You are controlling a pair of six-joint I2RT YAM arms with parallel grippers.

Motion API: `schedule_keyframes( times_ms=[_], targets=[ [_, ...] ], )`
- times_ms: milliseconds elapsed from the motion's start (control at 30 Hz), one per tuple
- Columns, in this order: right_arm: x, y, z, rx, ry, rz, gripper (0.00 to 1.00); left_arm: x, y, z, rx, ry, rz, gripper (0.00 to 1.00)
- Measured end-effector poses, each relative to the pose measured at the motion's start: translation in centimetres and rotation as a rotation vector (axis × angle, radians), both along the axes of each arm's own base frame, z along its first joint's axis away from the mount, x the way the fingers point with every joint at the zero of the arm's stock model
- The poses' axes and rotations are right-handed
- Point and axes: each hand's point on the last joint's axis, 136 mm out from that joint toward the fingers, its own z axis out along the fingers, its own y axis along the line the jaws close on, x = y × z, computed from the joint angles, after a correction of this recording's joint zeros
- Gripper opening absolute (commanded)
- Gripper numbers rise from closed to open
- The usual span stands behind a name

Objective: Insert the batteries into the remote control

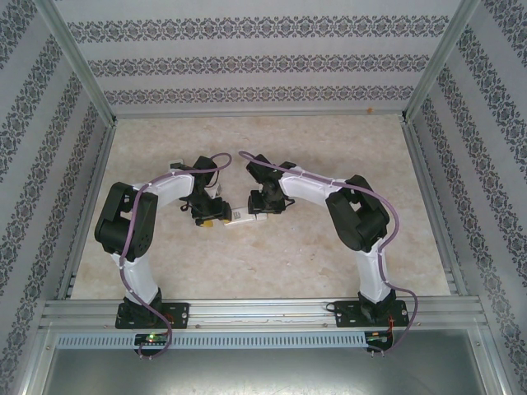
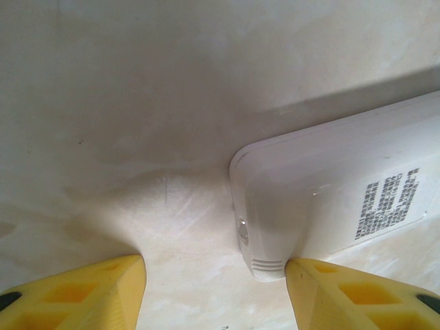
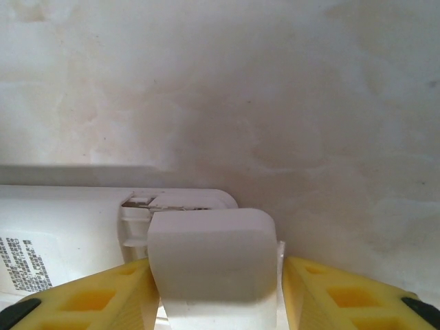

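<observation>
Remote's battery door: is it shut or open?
Open. The white door sits shifted off the remote, baring a gap at its end.

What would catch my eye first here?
The left arm and right arm curl inward, meeting at the middle of the table over a small white remote. Close up, the right claw has yellow fingers flanking a white cover at the remote's end.

Patterned walls [image 1: 247, 62], perhaps marble tabletop [image 1: 272, 259]
</observation>
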Motion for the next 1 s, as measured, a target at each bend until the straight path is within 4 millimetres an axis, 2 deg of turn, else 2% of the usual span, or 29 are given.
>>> schedule_keyframes(
  times_ms=[467, 1000],
  targets=[
    [0.8, 0.4, 0.9, 0.014, -0.024, 0.000, 0.50, 0.0, 0.0, 0.0, 0.000, 0.001, 0.000, 0.59],
    [1.6, -0.3, 0.8, 0.000, -0.007, -0.013, 0.41, 0.0, 0.0, 0.0, 0.000, 0.001, 0.000, 0.59]
  ],
)
